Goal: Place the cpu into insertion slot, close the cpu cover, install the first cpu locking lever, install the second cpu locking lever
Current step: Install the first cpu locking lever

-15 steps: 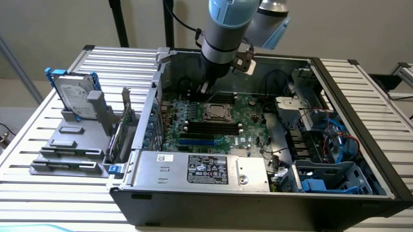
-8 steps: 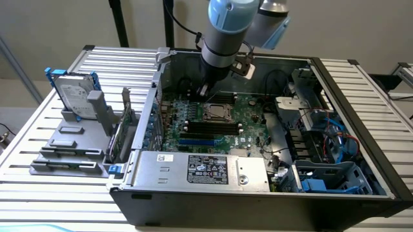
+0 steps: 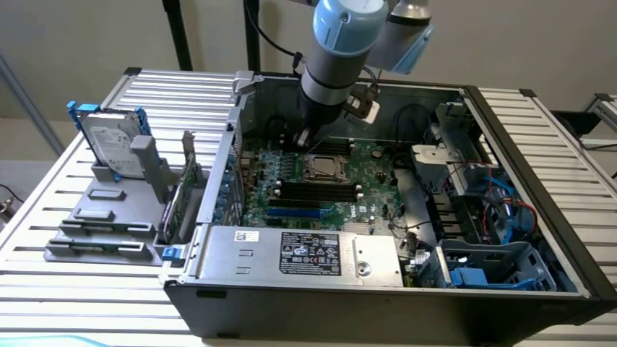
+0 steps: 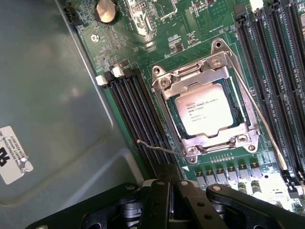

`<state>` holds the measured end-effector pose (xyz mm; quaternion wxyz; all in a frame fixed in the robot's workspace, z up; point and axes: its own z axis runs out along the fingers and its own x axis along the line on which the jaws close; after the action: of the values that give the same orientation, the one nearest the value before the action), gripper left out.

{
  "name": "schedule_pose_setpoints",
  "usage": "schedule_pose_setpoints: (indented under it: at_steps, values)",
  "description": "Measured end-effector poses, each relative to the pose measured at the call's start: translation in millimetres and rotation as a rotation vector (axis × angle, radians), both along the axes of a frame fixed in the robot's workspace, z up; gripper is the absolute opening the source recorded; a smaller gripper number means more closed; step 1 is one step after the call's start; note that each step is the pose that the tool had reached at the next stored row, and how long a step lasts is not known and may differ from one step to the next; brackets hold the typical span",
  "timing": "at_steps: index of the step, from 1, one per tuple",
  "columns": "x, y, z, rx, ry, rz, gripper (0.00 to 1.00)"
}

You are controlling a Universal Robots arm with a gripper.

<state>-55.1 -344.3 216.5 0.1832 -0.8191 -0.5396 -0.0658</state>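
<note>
Pressed together and empty, the black gripper (image 4: 172, 180) sits beside a thin wire locking lever (image 4: 159, 149), likely to push it; the small silvery square cpu (image 4: 204, 110) lies socketed under the closed silvery metal-frame cover (image 4: 209, 76).

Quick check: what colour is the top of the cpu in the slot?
Silvery-grey metal with small dark print; the cpu shows best in the wrist view.
</note>
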Motion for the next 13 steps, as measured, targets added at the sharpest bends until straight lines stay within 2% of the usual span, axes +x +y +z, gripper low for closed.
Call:
schedule_pose_setpoints:
  at_steps: [5, 10, 13]
  values:
    - [0.9, 0.0, -3.8, -0.0069, 0.0042, -0.013, 0.11]
    - [1.5, 0.0, -6.0, -0.0196, 0.0069, -0.021, 0.11]
    - [1.6, 0.1, -7.3, -0.0208, 0.0069, -0.021, 0.11]
